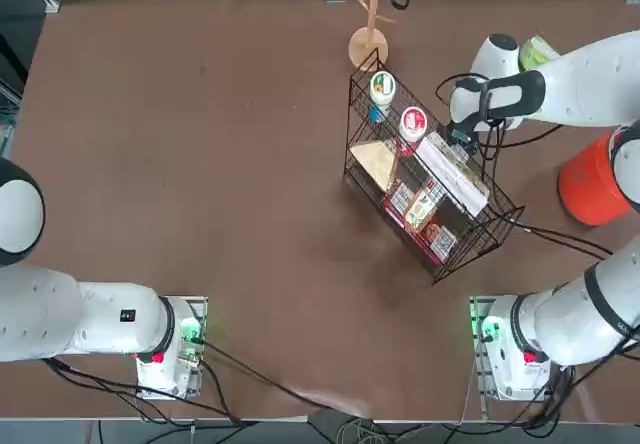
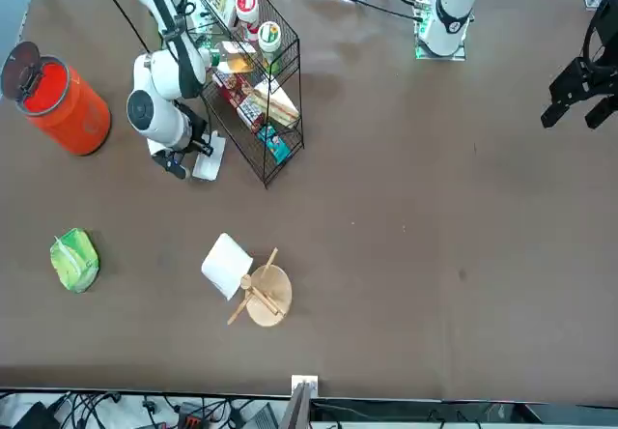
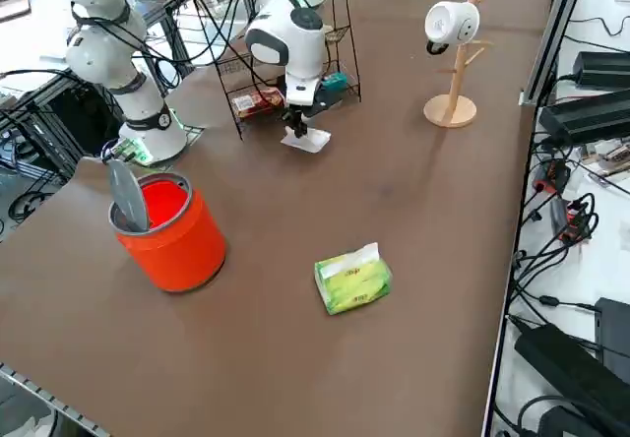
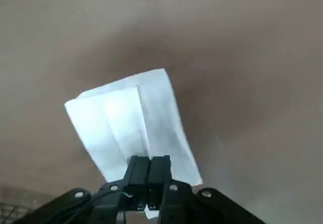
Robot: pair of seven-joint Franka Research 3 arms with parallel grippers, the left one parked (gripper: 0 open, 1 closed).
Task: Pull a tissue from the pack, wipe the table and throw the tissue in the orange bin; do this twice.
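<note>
My right gripper (image 4: 149, 164) — fingers pressed together on a white tissue (image 4: 132, 120) — holds the sheet low against the table (image 2: 435, 255), just beside the black wire rack (image 2: 253, 81). The green pack (image 3: 352, 278), a tissue tuft protruding from its top, lies well apart from me. The orange bin (image 3: 169, 228) stands near the pack, its grey lid tilted up.

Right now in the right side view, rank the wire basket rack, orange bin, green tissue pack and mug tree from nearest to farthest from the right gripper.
From the right gripper, shut on a white tissue:
1. Wire basket rack, just behind it.
2. Orange bin, toward the camera.
3. Mug tree, off to the right, and green tissue pack, toward the camera; too close to call.
</note>
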